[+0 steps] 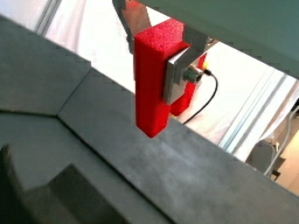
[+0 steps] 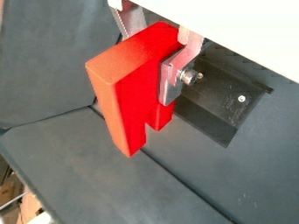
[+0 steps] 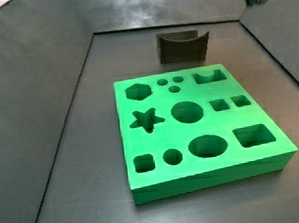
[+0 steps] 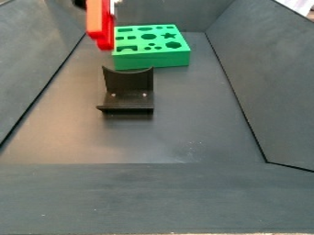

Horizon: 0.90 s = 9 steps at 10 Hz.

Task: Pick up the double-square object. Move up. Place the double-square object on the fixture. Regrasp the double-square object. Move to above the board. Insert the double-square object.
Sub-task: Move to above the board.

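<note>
The double-square object (image 2: 131,87) hangs tilted in the air above the fixture (image 4: 127,90), clamped between the flat silver fingers (image 2: 176,74) of the gripper (image 1: 176,74), whose jaws are closed on its upper part in both wrist views. In a side view the gripper sits high at the frame's top edge, well above the floor, with the green board (image 3: 195,129) lying beyond the fixture (image 3: 183,47).

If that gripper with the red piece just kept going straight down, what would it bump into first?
Probably the fixture. The gripper hangs high, shut on the double-square object, whose lower end would arrive first. In a side view it sits roughly above the fixture; in a wrist view it looks offset, so it might meet the bare floor.
</note>
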### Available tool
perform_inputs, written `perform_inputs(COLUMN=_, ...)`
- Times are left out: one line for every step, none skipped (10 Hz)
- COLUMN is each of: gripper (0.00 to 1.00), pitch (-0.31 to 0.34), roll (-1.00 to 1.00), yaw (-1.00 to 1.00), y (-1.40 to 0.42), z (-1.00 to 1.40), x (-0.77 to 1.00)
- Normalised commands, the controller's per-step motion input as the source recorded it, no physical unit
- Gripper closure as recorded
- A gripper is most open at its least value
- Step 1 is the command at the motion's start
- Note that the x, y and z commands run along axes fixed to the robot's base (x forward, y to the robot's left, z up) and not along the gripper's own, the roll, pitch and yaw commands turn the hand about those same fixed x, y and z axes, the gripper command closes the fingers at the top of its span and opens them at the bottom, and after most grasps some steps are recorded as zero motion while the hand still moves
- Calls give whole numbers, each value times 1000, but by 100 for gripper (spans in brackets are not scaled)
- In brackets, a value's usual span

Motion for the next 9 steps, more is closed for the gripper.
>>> perform_inputs(gripper=100, pitch=151, roll=-26, yaw=171, y=-13, z=849, x=72)
perform_inputs(gripper=100, pitch=123, roll=-24, yaw=174, y=-16, z=670, x=57)
perform_inputs(gripper=100, pitch=94, roll=-27, yaw=173, y=-16, z=488, x=43)
perform_inputs(gripper=100, pitch=71, roll=-31, yaw=164, y=-16, z=311, x=33)
perform_inputs(gripper=100, pitch=-12, roll=-1000, yaw=42, y=-1000, z=342, x=-648)
perform_inputs(gripper=100, pitch=-23, roll=-1000, yaw=38, y=-1000, z=336, x=-650)
perform_inputs(gripper=100, pitch=-50, roll=-1000, yaw=34, y=-1000, z=353, x=-692)
perform_inputs(gripper=100, pitch=-54, roll=-1000, yaw=33, y=-1000, z=343, x=-701)
perform_inputs(gripper=100, pitch=-64, roll=-1000, yaw=27, y=-1000, z=348, x=-709)
